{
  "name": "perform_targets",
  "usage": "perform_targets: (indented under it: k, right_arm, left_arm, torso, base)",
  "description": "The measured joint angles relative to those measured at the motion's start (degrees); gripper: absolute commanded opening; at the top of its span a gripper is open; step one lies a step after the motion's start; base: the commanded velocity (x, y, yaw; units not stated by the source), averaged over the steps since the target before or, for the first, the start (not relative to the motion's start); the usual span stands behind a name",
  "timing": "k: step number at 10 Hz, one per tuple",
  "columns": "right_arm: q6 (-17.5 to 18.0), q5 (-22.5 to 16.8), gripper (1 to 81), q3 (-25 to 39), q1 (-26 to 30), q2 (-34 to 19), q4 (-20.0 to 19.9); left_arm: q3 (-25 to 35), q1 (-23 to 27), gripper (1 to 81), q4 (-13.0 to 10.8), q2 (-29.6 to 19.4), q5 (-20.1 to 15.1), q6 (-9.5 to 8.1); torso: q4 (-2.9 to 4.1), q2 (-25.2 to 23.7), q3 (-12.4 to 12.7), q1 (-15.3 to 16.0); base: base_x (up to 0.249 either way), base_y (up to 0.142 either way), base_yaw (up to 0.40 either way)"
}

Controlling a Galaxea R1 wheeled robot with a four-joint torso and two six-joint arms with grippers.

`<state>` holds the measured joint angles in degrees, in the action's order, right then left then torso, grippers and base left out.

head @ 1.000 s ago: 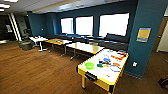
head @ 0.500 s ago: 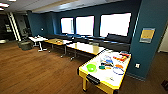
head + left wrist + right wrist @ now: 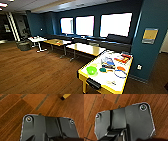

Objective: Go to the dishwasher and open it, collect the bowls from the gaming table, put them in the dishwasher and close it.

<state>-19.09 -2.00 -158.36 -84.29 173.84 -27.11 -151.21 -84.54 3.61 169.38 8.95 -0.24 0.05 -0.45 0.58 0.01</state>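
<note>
Now the yellow-framed, white-topped gaming table sits near, low right of the head view, a bright green bowl on its near end among scattered clutter, ready for collecting. Gripper states: both empty.

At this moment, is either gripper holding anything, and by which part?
No: both wrist views look down on wooden floor, and no object appears at either arm. The green bowl sits on the yellow-edged table.

A game table stands at the near right on the floor, with a bowl near its front end and other items behind it. Two long tables run behind it along the window wall, a small table farthest left.
</note>
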Motion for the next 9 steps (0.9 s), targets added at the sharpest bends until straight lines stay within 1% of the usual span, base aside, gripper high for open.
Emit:
perform_targets:
  k: [5,8,9]
  right_arm:
    - [0.02,0.02,81.1,0.0,0.16,0.2,0.0]
    - [0.02,0.02,81.1,-0.02,0.16,0.11,0.0]
    - [0.02,0.02,81.1,-0.05,0.13,0.11,0.0]
  left_arm:
    - [-0.09,0.2,81.1,0.02,-0.24,0.04,0.02]
    - [-0.06,0.09,81.1,0.02,-0.16,0.02,0.02]
    - [-0.06,0.06,81.1,0.02,-0.16,0.0,0.02]
  torso:
    - [0.0,0.0,0.0,0.02]
    - [0.0,0.0,0.0,0.02]
    - [0.0,0.0,0.0,0.02]
  base:
    - [0.167,0.099,0.0]
    - [0.167,0.075,0.0]
    - [0.167,0.0,0.0]
